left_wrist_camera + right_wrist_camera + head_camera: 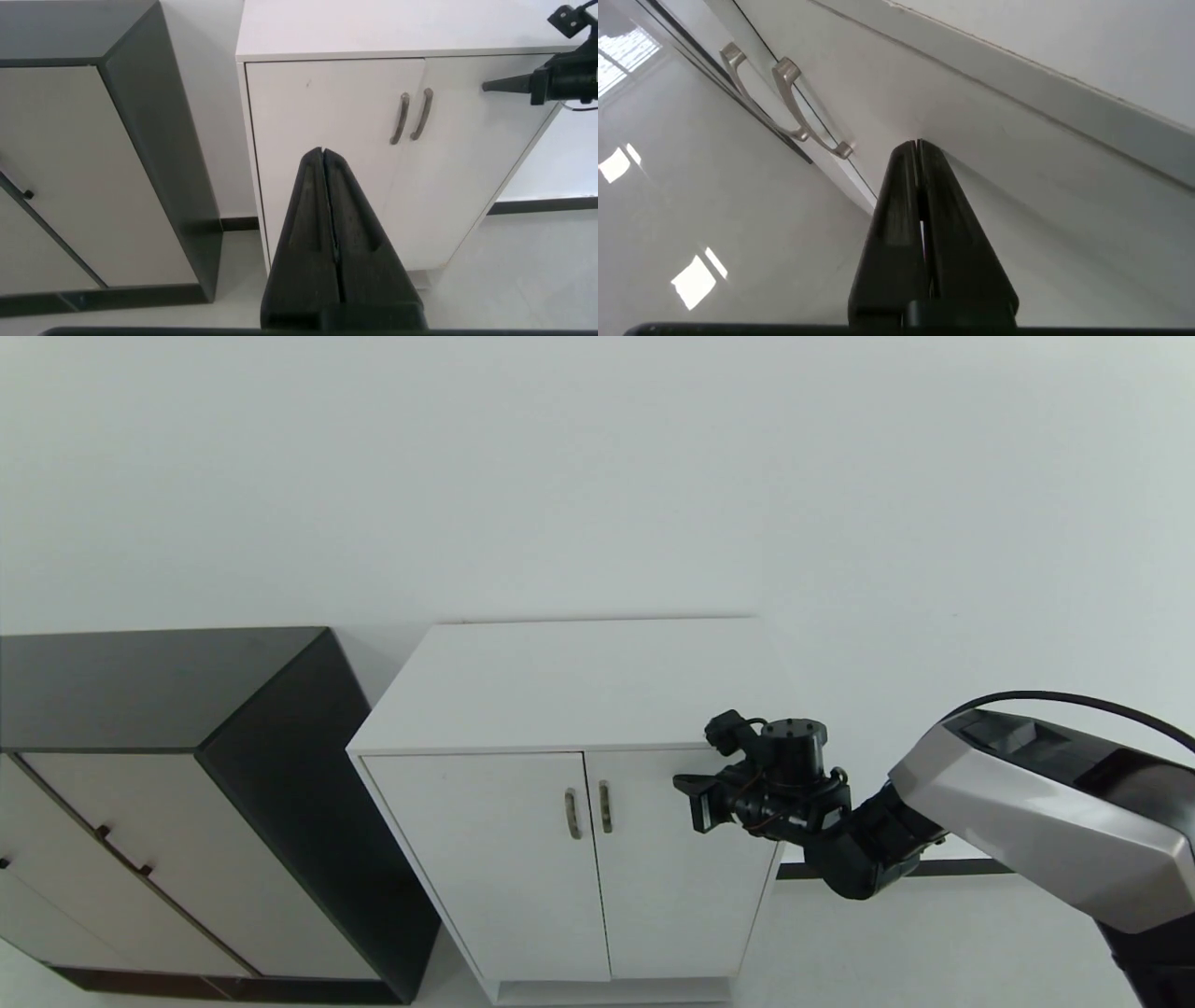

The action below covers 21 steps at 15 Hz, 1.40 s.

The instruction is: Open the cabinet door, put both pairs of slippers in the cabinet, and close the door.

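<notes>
Currently the white cabinet (560, 686) stands against the wall with both doors shut, its two handles (572, 813) side by side at the middle seam. The right end effector (688, 800) hangs before the upper part of the cabinet's right door (672, 896), apart from the handles, with its fingers pressed together. The left end effector (322, 159), fingers likewise together, sits back from the cabinet's left door (485, 868). A dark cabinet (280, 756) stands just beside the white cabinet's left side.
</notes>
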### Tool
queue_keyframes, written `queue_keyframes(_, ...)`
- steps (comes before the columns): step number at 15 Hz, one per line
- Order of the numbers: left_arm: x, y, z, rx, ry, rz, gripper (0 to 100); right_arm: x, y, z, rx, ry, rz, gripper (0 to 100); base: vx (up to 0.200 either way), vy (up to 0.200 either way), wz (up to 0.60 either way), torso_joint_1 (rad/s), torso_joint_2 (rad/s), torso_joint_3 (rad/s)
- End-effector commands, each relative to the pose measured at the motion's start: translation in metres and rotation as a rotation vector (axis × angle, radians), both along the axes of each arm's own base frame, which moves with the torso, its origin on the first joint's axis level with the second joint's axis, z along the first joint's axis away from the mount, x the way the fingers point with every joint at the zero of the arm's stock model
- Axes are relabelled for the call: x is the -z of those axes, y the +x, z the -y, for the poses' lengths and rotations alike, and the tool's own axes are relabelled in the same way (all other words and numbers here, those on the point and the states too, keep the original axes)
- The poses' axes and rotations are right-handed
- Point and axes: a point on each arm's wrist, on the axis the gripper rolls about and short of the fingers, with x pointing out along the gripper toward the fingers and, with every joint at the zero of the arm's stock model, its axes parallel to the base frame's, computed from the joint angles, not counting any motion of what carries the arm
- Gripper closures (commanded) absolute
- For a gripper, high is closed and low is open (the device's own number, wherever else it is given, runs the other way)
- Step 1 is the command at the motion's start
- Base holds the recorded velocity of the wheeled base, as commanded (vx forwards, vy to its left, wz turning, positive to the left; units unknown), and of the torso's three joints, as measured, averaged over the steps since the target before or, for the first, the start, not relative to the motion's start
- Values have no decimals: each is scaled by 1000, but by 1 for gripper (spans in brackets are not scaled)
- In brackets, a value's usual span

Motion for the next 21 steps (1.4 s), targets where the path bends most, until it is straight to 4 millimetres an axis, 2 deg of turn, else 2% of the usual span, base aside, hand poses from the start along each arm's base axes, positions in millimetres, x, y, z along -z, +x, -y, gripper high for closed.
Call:
queue_keyframes(1, 0, 0, 0, 1, 0, -1, 100, -16, -10, 5, -2, 6, 10, 100, 0, 0, 0, 0, 0, 0)
queue_keyframes(4, 0, 0, 0, -1, 0, -1, 100, -48, -46, 29, 13, 2, 9, 100, 0, 0, 0, 0, 0, 0)
queue_keyframes(7, 0, 0, 0, 1, 6, -1, 100, -75, -82, 73, 113, -8, 14, 100, 0, 0, 0, 0, 0, 0)
queue_keyframes(11, 0, 0, 0, -1, 4, -1, 100, -98, -140, 133, 239, -12, 30, 100, 0, 0, 0, 0, 0, 0)
queue_keyframes(12, 0, 0, 0, -1, 3, -1, 100, -101, -161, 150, 307, -23, 38, 100, 0, 0, 0, 0, 0, 0)
queue_keyframes(13, 0, 0, 0, 1, 1, -1, 100, -102, -171, 159, 345, -27, 44, 100, 0, 0, 0, 0, 0, 0)
queue_keyframes(15, 0, 0, 0, 1, 1, -1, 100, -104, -211, 194, 479, -24, 71, 100, 0, 0, 0, 0, 0, 0)
queue_keyframes(17, 0, 0, 0, 1, 3, -1, 100, -98, -241, 216, 588, -32, 80, 100, 0, 0, 0, 0, 0, 0)
queue_keyframes(19, 0, 0, 0, 1, 1, -1, 100, -90, -265, 229, 671, -57, 97, 100, 0, 0, 0, 0, 0, 0)
queue_keyframes(20, 0, 0, 0, 1, 1, -1, 100, -89, -269, 230, 676, -59, 97, 100, 0, 0, 0, 0, 0, 0)
queue_keyframes(21, 0, 0, 0, 1, 1, -1, 100, -84, -284, 229, 676, -56, 94, 100, 0, 0, 0, 0, 0, 0)
